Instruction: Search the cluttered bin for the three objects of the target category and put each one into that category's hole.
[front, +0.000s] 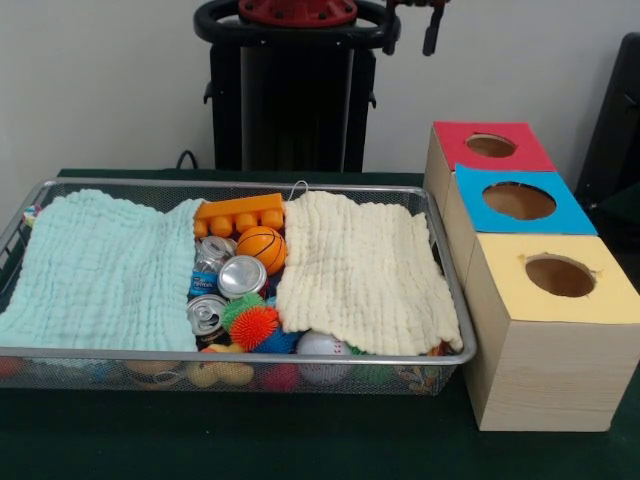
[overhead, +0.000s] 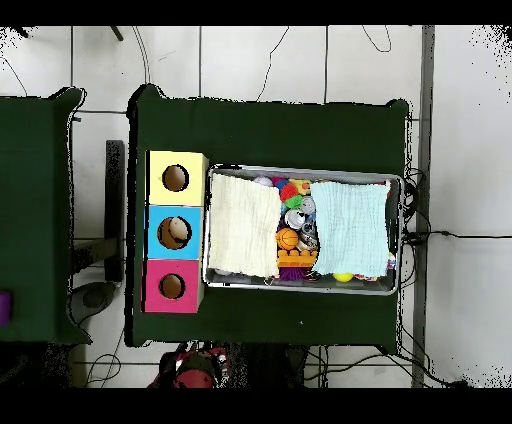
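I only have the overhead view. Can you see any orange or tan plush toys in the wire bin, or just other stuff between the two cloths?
Observer: No plush shows. In the front view the gap holds an orange block, a basketball, cans and spiky balls.
Operator: Anything lower down?
Observer: Through the near mesh wall of the bin, rounded yellow and red shapes show low down; I can't identify them.
Operator: Is the red box's hole free?
Observer: Yes, the hole looks open, with nothing over it.
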